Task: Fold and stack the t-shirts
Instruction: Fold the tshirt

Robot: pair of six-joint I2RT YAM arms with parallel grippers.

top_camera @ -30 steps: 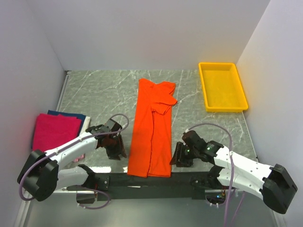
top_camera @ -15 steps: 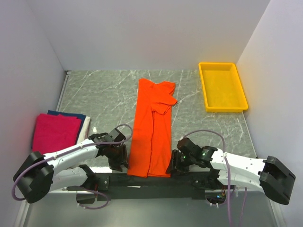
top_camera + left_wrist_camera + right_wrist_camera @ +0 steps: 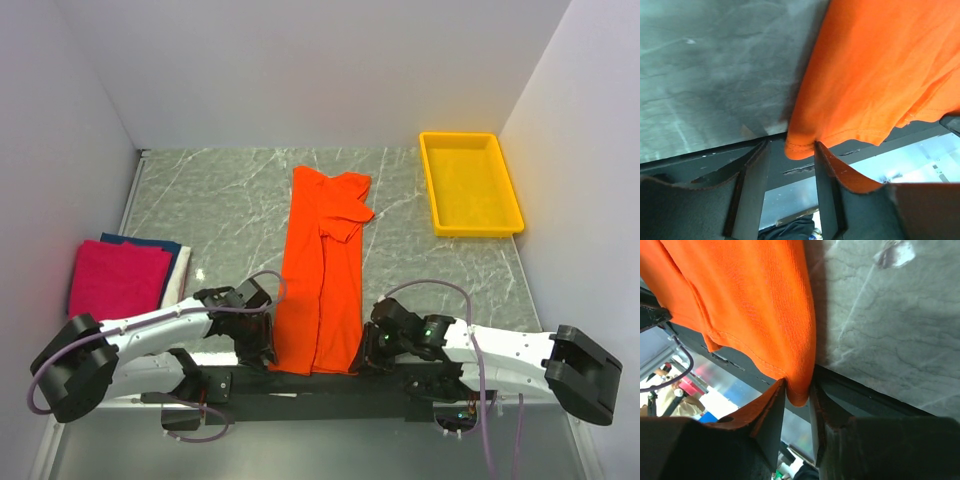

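Note:
The orange t-shirt (image 3: 320,270) lies folded into a long strip down the middle of the table, its bottom hem hanging over the near edge. At the hem's left corner (image 3: 800,147) my left gripper (image 3: 791,150) stands open; the cloth touches only the right finger (image 3: 827,170). In the top view that gripper (image 3: 262,352) is beside the strip's lower left. My right gripper (image 3: 798,390) is closing on the hem's right corner (image 3: 800,375), cloth filling the gap between both fingers. From above it (image 3: 362,358) sits at the strip's lower right. A magenta t-shirt (image 3: 118,278) lies folded at far left.
Under the magenta shirt a dark blue one (image 3: 140,241) and a pale one (image 3: 181,265) show at the edges. A yellow tray (image 3: 505,190) stands at the back right. The dark base rail (image 3: 320,382) runs along the near table edge, just below both grippers.
Both grippers have moved in toward the near corners of the orange hem and down to the table edge. The right jaws are closing onto their corner.

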